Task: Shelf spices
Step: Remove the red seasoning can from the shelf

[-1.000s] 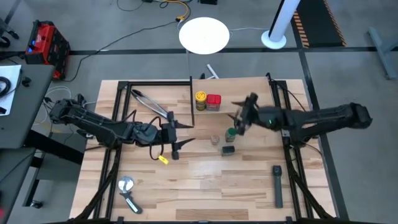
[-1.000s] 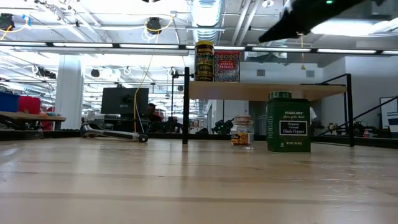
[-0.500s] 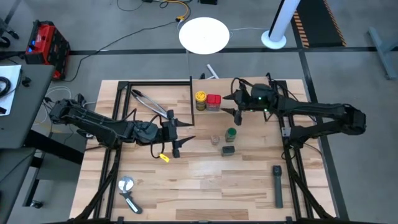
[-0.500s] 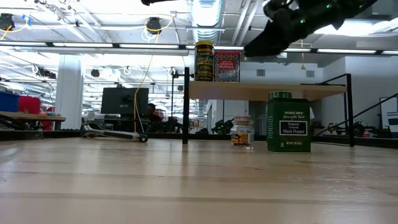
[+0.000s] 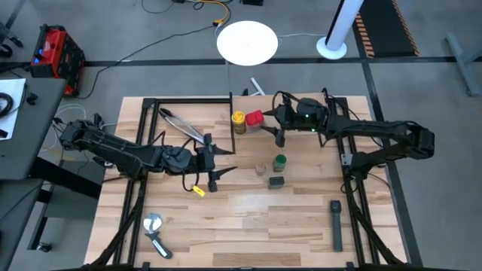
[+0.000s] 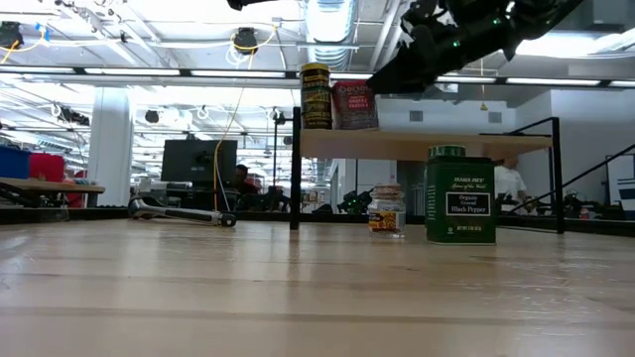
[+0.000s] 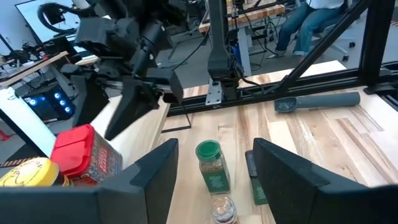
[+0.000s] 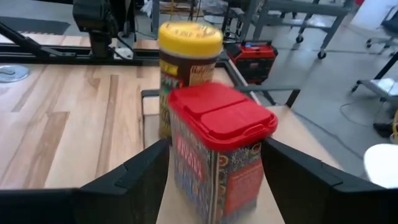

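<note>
Right end effector, fingers apart around the tilted red tin on the shelf, sits upper centre overhead; its wrist view shows that straddle. Left end effector waits open, centre-left.

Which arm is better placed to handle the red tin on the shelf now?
The right. Its right gripper is at the red tin on the shelf, fingers open either side. The left gripper waits over the table, farther away.

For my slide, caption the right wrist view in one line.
Open right gripper straddles the tilted red tin beside the yellow jar on the shelf.
</note>
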Controlling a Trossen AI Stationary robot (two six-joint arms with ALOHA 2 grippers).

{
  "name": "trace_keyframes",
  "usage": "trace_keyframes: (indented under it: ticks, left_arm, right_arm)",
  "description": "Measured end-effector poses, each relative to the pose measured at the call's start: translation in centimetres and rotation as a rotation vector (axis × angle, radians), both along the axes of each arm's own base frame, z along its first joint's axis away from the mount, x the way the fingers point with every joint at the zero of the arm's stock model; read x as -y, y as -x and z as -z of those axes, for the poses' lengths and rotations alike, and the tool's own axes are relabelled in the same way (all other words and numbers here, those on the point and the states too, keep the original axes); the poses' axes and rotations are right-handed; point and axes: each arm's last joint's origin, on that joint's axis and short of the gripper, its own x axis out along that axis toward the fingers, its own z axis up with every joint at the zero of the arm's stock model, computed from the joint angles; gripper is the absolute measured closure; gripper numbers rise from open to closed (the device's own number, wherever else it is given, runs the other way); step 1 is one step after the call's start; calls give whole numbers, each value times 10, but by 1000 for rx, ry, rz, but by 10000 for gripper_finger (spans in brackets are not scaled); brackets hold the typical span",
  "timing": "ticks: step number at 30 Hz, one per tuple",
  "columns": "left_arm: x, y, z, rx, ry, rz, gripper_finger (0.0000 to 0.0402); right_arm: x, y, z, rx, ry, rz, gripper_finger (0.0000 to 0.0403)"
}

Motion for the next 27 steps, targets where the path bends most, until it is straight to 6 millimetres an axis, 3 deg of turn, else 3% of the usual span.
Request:
trace_keyframes:
  ticks: [8,27]
  left_arm:
    - [0,0,1,-7,7,-1,201]
    - [0,0,3,-29,-9,0,201]
  right_arm:
    - [3,-1,-12,-15,30,3,148]
    - [2,2,-6,-100,-43,76,148]
